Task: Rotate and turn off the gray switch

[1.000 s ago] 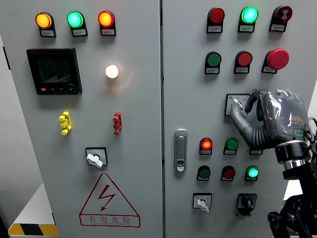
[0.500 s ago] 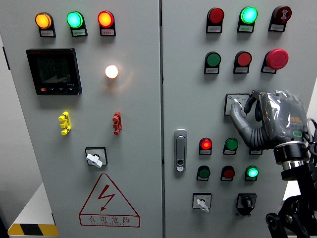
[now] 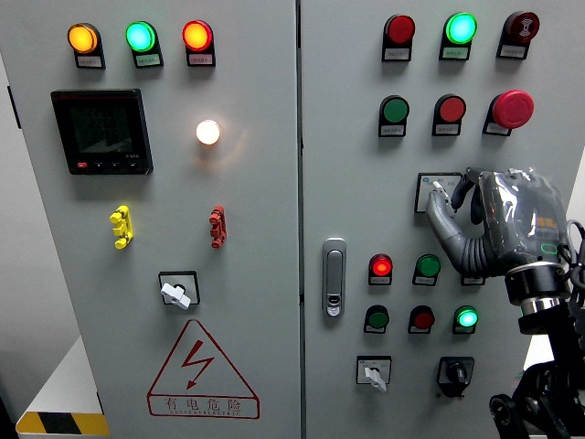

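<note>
Switch sits at right of centre on the cabinet, on a small square plate. Right hand covers it — fingers curled about the knob, thumb below. Grasp made; turning comes next — a firm twist, grip kept.

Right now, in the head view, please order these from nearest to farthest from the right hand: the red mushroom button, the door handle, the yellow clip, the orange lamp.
Measured from the right hand:
1. Red mushroom button, just above the hand, on the right door.
2. Door handle, lower left of the hand, by the door seam.
3. Yellow clip, mid left door.
4. Orange lamp, top left corner.
</note>
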`<state>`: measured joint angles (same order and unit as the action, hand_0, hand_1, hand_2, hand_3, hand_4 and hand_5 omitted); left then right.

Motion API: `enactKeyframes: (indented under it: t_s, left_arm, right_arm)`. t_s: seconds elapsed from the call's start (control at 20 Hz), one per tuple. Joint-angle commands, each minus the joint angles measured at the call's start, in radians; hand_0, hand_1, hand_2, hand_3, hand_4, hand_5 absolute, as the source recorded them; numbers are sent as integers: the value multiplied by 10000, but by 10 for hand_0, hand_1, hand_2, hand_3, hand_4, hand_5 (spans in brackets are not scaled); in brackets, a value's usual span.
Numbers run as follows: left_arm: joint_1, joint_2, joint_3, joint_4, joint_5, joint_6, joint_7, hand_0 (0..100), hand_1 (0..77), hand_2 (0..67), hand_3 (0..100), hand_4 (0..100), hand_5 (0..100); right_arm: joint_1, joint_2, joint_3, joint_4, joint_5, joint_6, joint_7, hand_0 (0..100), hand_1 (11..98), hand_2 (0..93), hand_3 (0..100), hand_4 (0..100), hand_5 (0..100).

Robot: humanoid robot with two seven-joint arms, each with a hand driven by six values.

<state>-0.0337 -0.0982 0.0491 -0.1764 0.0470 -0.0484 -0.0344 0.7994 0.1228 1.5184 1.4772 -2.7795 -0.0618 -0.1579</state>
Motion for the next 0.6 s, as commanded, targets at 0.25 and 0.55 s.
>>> enactKeyframes:
  t_s: [0.25,0.55]
  left_arm:
    - [0,0,0,0,5,-7,-9,0,0,102,207,121,127]
    - [0,0,0,0,5,8,6,0,0,102,207,121,127]
  right_arm:
    - [44,-16,-13,0,14,-11,-78,779,329,698,926,746,936]
    - [59,-16,-59,-77,14,-11,-277,785,308,713,927,745,938]
